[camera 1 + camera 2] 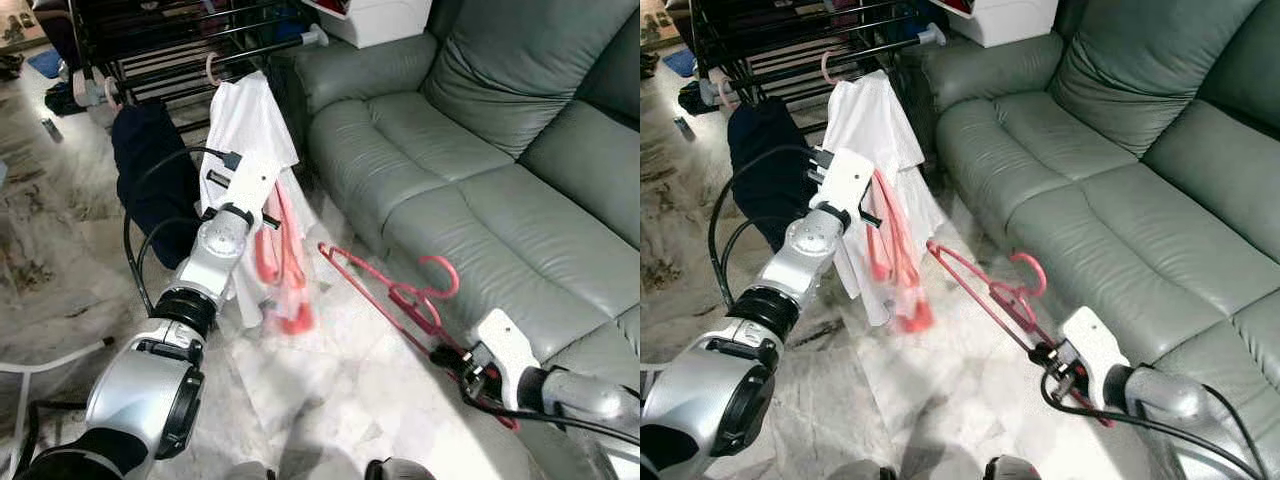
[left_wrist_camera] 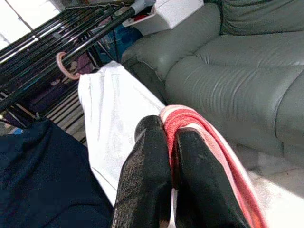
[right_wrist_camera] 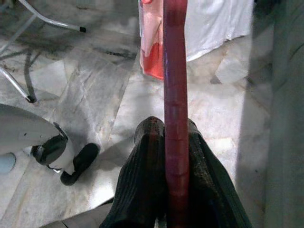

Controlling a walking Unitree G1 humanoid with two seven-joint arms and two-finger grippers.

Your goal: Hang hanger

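Two end effectors are at work, one closed on pink-and-white cloth, the other on pink plastic. At about ten o'clock in the left eye view, the left end effector [image 2: 168, 156] has its black fingers pressed together on a pink-and-white cloth, which dangles blurred in front of a white shirt [image 1: 250, 130]. That shirt hangs by a pink hook from the black drying rack [image 1: 190, 45] at eleven o'clock, with a dark navy garment [image 1: 150, 170] just beside it. At five o'clock the right end effector [image 3: 171, 137] is clamped tight on the bar of a single darker pink hanger [image 1: 395, 290] (its hook curls up near the seat edge). This hanger is held in the air, slanting toward ten o'clock, between the green leather sofa [image 1: 480, 150] and the marble floor [image 1: 330, 390], well apart from the rack.
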